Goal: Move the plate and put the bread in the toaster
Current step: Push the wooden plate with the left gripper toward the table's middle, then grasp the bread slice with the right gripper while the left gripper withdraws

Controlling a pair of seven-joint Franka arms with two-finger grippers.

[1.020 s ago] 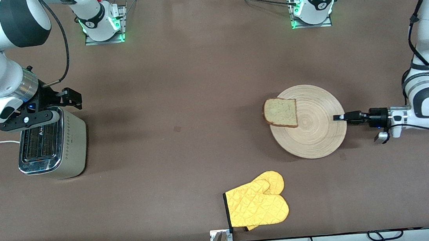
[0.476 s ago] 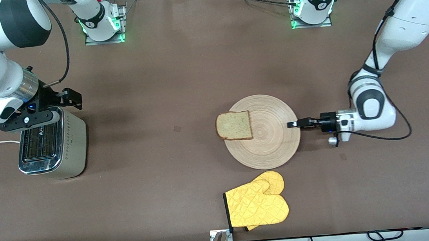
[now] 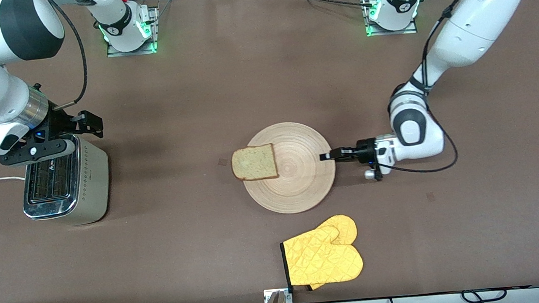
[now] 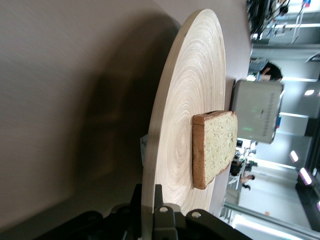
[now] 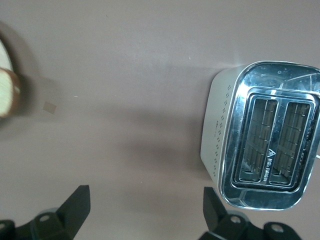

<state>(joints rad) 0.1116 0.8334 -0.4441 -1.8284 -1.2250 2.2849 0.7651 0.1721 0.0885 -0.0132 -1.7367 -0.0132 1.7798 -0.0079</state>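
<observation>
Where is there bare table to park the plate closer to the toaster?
Bare brown table lies between the boxy chrome toaster and the round light-wood plate, which carries the brown-crusted bread slice, held at its rim by the shut left claw. It is crowded near the yellow quilted oven mitt, and by the toaster, where the open right claw hovers.

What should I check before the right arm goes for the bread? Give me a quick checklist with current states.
1. Left claw shut on the plate rim: ok.
2. Bread on the plate, lying flat at the edge toward the toaster, slightly overhanging: ok, but watch it.
3. Toaster upright, both slots facing up; the right wrist view shows nothing in them: ok.
4. Right claw open, waiting over the toaster: ok.
5. Plate close enough to the toaster for the right arm's reach: cannot tell.
6. Oven mitt lies nearer the camera than the plate, apart from it: ok.
</observation>
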